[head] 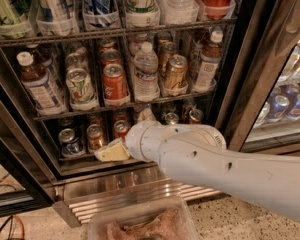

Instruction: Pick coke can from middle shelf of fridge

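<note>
White-armed gripper (111,151) hangs below-left of the water bottle (146,74); the jaws are open and holding nothing. Lift it first, then go straight in at the coke can (114,82), just left of that bottle on the middle shelf (140,103). Can: red, silver top, upright.

My claw (111,152) is pale cream, low before the bottom rack, and my arm (225,166) behind it is white. The coke can (114,82) is red with a silver top and sits on the dark wire middle shelf (130,104). In its row stand a white-and-green can (80,86) and a gold-brown can (175,72). The fridge (242,79) has a dark frame and a ribbed steel grille.
</note>
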`<state>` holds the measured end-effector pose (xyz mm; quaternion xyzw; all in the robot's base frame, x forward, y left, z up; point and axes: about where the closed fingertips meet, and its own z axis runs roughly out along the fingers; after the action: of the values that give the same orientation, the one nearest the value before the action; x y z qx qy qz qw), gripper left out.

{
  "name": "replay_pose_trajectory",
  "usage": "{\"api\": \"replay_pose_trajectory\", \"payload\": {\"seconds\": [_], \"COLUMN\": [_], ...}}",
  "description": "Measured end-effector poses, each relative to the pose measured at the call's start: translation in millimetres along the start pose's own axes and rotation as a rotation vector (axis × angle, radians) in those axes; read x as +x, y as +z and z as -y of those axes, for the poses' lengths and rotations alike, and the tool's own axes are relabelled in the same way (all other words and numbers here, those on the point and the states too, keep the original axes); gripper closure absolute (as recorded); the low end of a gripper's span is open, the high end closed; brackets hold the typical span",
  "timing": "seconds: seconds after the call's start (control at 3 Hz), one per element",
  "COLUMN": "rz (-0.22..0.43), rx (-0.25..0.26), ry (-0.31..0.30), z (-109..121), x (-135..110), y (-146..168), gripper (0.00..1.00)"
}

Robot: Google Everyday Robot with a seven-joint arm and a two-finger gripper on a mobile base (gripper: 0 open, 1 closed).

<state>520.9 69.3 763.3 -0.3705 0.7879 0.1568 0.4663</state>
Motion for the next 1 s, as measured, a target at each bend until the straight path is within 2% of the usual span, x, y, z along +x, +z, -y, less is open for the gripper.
{"api": "replay_pose_trajectory", "payload": {"seconds": [0.33,0.67,1.0], "rz": [0.085,0.138,0.170], "rx": [0.043,0.072,0.090], "ry": [0.032,0.060,0.065], "z": [10,11,7], "x": [-15,-23,-29], "y": [1,2,7], "gripper": [0.22,0.35,0.39]}}
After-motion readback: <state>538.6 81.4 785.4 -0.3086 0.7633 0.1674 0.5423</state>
